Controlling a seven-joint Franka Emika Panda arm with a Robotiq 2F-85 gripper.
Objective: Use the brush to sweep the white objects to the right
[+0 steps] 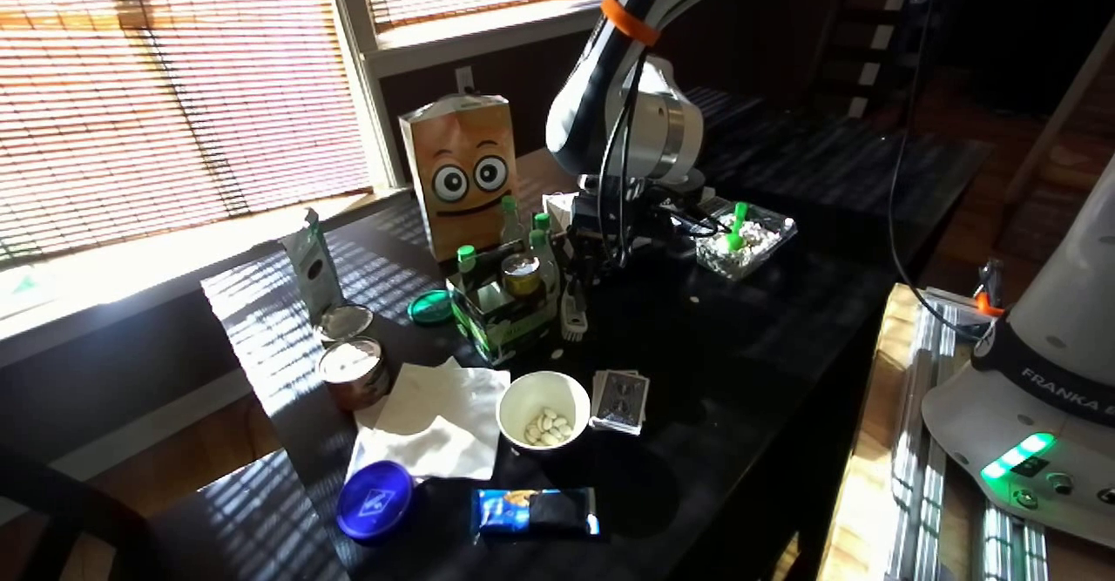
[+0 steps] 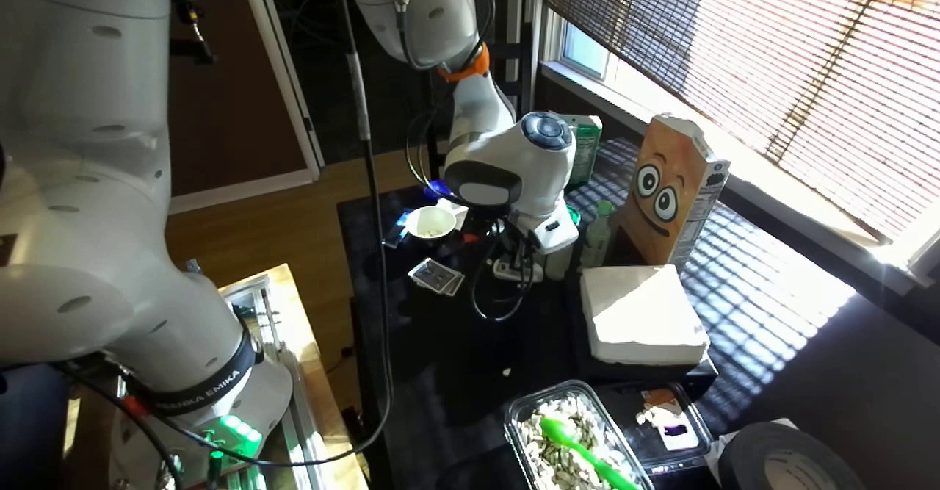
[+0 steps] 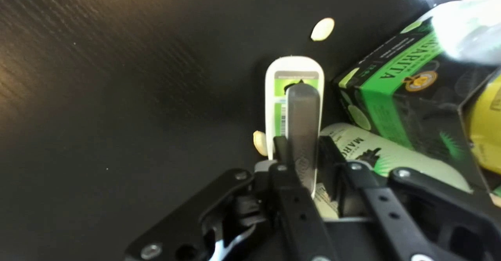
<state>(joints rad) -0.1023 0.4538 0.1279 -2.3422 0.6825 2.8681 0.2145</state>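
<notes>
Clamps the dark grey handle (image 3: 303, 128) of a white brush (image 3: 297, 100) between the fingers (image 3: 282, 151) of the black gripper (image 3: 304, 145), pressed against it from both sides. In the wrist view, shows a green label (image 3: 278, 112) with a barcode on the flat white head of the brush. Has a white seed (image 3: 259, 143) right at the left edge of the brush; cannot tell whether touching. Has a second white seed (image 3: 323, 29) near the rounded tip of the brush, apart from it, on a dark table (image 3: 137, 116).

Close on the right of the brush in the wrist view: a pale-labelled bottle (image 3: 399, 159), and a black-and-green drinks carton (image 3: 395, 77) with a yellow can (image 3: 485, 124) in it.

Farther out, in an exterior view: a flat green lid (image 1: 430, 307) just beside the carton, and, behind the carton, a tall orange box (image 1: 462, 145) with big cartoon eyes and a smile. Toward the viewer, a white bowl (image 1: 540, 391) with more white seeds (image 1: 549, 427) at the bottom, playing cards (image 1: 620, 401) just beside it on one side, white paper (image 1: 444, 415) on the other. Then a blue snack packet (image 1: 505, 511), a round blue lid (image 1: 375, 500) and an opened can (image 1: 353, 381).

In both exterior views, a lone white seed (image 2: 507, 372), well apart from the brush, near a clear tray (image 2: 543, 392) of pale seeds (image 2: 547, 457) with a green spoon (image 2: 569, 438) in it. Near that tray, in an exterior view, a square white box (image 2: 642, 314) and a thick roll of dark tape (image 2: 749, 453). Along the wall, a sunlit window blind (image 1: 174, 84).
</notes>
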